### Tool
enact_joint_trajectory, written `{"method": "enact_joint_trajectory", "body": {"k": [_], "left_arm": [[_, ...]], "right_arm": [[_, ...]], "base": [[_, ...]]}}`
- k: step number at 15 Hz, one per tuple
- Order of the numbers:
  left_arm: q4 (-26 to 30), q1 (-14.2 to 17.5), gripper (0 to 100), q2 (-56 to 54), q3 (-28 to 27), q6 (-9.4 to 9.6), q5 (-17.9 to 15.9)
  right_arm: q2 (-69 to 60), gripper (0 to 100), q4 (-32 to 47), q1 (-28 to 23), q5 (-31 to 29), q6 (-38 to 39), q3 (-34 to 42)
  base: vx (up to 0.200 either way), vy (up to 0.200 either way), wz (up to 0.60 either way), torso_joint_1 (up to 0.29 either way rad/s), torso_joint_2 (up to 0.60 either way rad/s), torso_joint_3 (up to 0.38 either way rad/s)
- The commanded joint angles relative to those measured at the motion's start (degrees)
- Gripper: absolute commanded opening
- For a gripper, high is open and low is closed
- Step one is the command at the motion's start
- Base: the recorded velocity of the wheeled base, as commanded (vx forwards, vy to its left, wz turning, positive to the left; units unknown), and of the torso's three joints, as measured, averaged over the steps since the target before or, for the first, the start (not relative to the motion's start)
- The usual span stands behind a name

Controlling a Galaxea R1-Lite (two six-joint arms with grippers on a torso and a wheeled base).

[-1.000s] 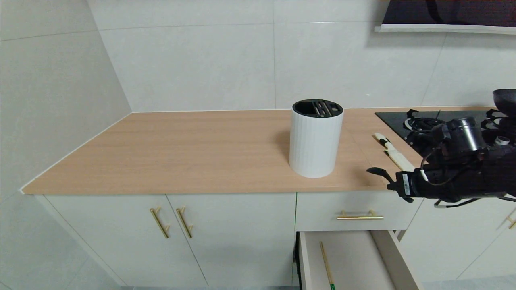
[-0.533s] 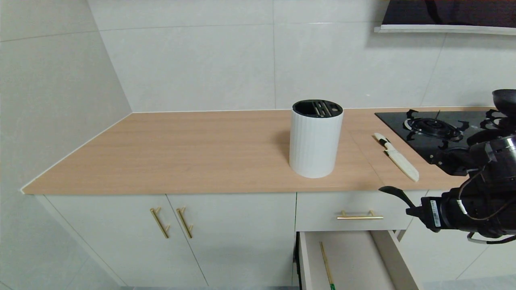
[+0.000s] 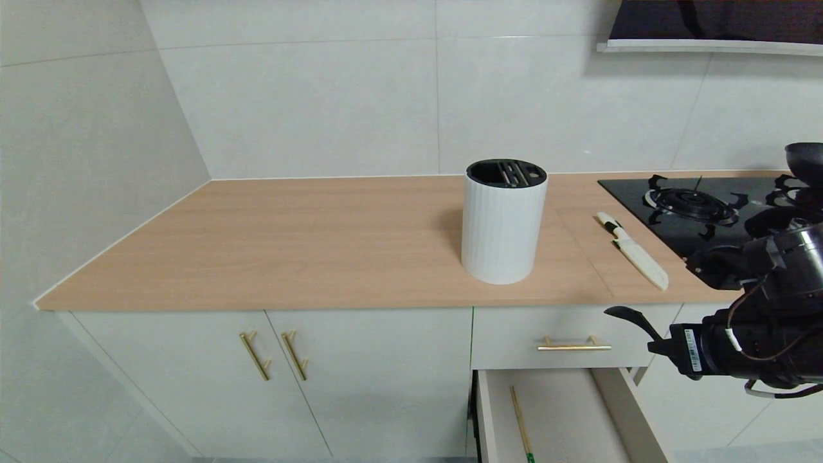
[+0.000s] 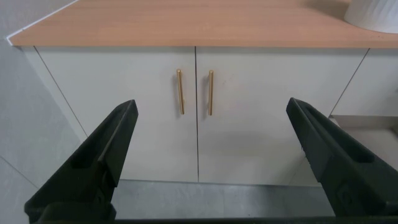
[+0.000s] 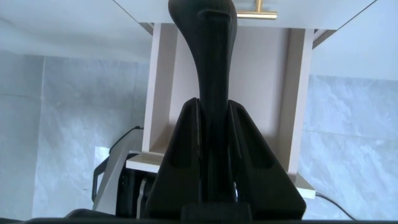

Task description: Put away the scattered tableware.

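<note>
**Knife out on worktop, drawer open**

The knife (image 3: 633,251) lies near the worktop's (image 3: 289,244) right front edge, between holder (image 3: 501,225) and hob (image 3: 691,206). Below, a chopstick (image 3: 519,418) lies in the open drawer (image 3: 617,411). The right gripper (image 3: 620,313) hangs above the drawer, clenched on a black spoon-like utensil. The left gripper (image 4: 211,109) gapes wide before cupboard doors (image 4: 261,130).

Pale tiled wall (image 3: 308,96) ran behind a long wooden countertop (image 3: 289,238). White cabinet doors (image 3: 193,373) with gold handles (image 3: 254,355) sat at 7 o'clock, black gas hob (image 3: 688,206) at 3 o'clock, range hood (image 3: 707,26) at 1 o'clock, over a grey marbled floor (image 5: 81,124).
</note>
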Motion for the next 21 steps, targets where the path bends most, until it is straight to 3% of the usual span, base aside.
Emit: {"method": "enact_joint_trajectory", "body": {"k": [1, 6, 21], "left_arm": [[-0.01, 0.00, 100, 0.00, 0.00, -0.02, 0.01], [-0.01, 0.00, 100, 0.00, 0.00, -0.02, 0.01], [-0.01, 0.00, 100, 0.00, 0.00, -0.02, 0.01]], "right_arm": [[1.09, 0, -0.01, -0.07, 0.03, 0.01, 0.00], [2.94, 0, -2.91, -0.07, -0.58, 0.01, 1.24], [4.61, 0, -5.02, 0.01, -0.93, -0.16, 2.64]], "base": [[0.000, 0.000, 0.00, 0.000, 0.00, 0.000], [0.000, 0.000, 0.00, -0.041, 0.09, 0.055], [0.000, 0.000, 0.00, -0.192, 0.48, 0.283]]}}
